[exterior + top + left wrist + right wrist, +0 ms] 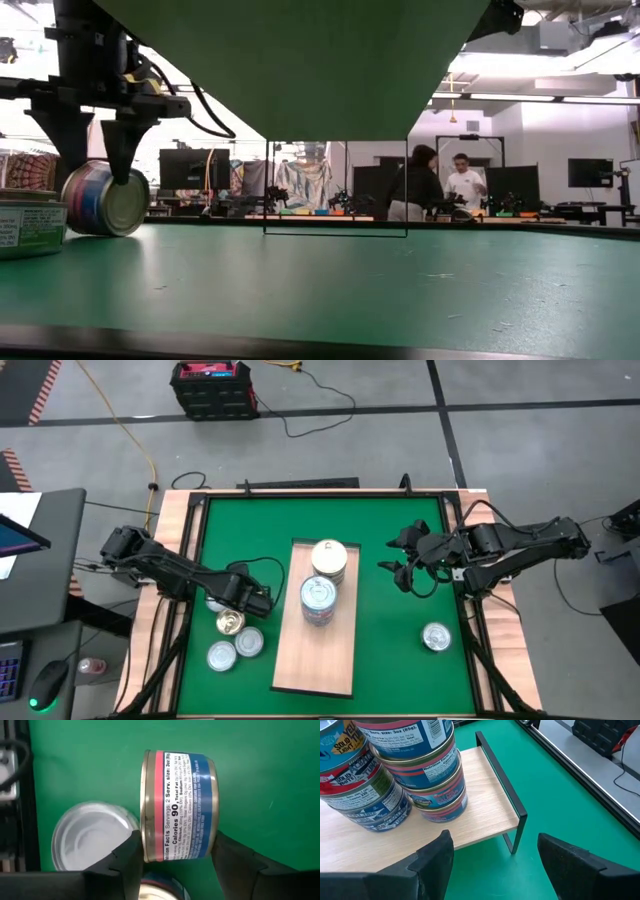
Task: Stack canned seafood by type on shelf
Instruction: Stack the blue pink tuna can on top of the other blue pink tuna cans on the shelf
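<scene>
Two stacks on shelf (300,660); four cans left; left gripper (172,860) grips tipped can (179,805); right gripper (492,852) apart.

Tipped can (179,805) reads "Calories 90"; stacked can (357,770) reads "SOLID WHITE"

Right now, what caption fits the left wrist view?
Left gripper grips a tipped pink-and-blue can on the green mat, beside an upright silver-lidded can.
</scene>
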